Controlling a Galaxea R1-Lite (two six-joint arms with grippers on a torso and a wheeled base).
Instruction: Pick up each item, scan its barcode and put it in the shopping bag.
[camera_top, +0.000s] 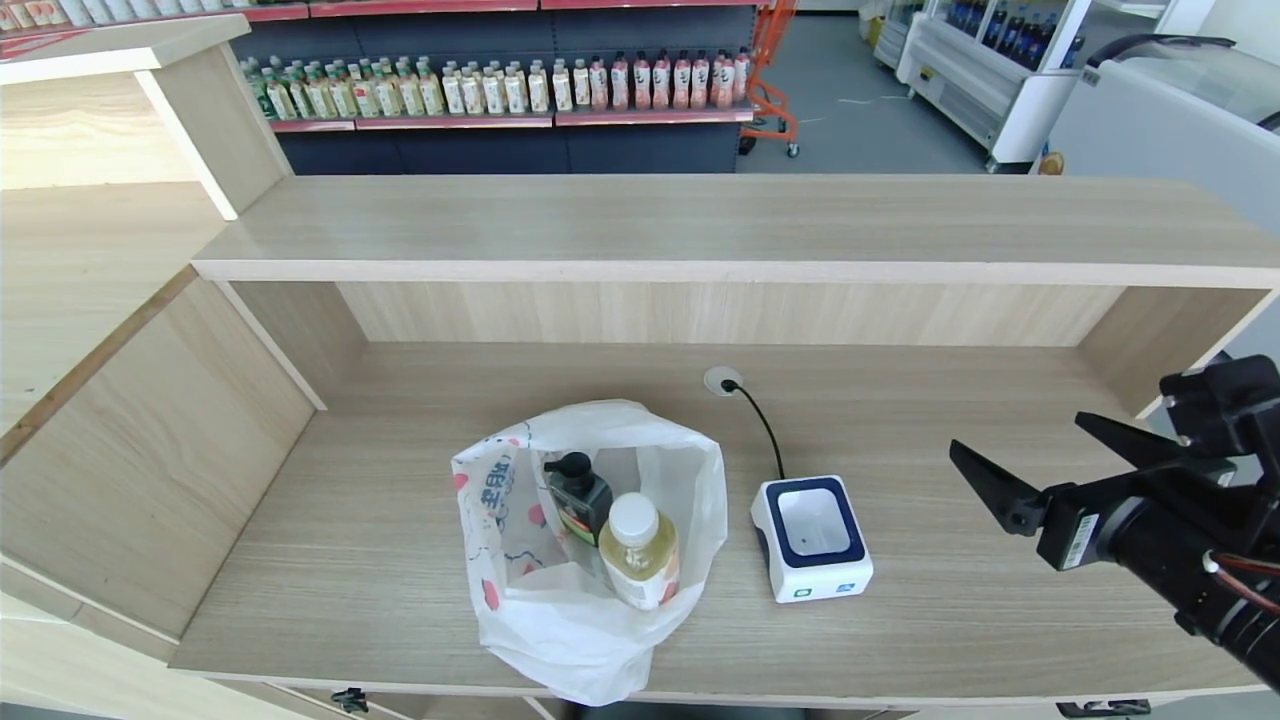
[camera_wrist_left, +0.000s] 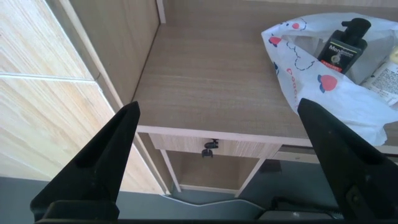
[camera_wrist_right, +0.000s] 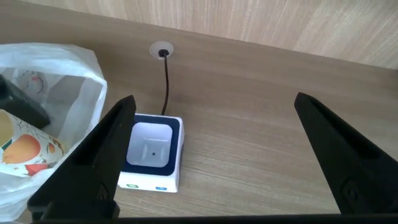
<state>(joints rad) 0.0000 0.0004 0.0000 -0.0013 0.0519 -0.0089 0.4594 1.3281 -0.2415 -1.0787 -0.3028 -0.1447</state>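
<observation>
upright in a white plastic shopping bag (camera_top: 560, 610) at the wooden counter's (camera_top: 350, 570) front edge: black pump bottle (camera_top: 578, 497), yellow drink bottle (camera_top: 640, 552); white-blue scanner box (camera_top: 811, 537) beside; left gripper (camera_wrist_left: 219, 104), right gripper (camera_top: 1018, 432) splayed, empty.

Robot's right arm (camera_top: 1200, 570) comes in from the right side of the scene, its black wrist (camera_top: 1110, 525) angled up and to the left and carrying a small white label (camera_top: 1075, 541). The right gripper (camera_top: 1015, 432) is held in the air, its two tapered black fingers (camera_top: 1000, 485) spread wide, one nearer and one farther back, tips pointing left. Its own wrist camera shows the same gripper (camera_wrist_right: 214, 101) with the fingers far apart. The left gripper (camera_wrist_left: 217, 109) hangs at the near left of the scene, its dark fingers (camera_wrist_left: 106, 155) likewise parted wide and pointing toward the far side.
</observation>
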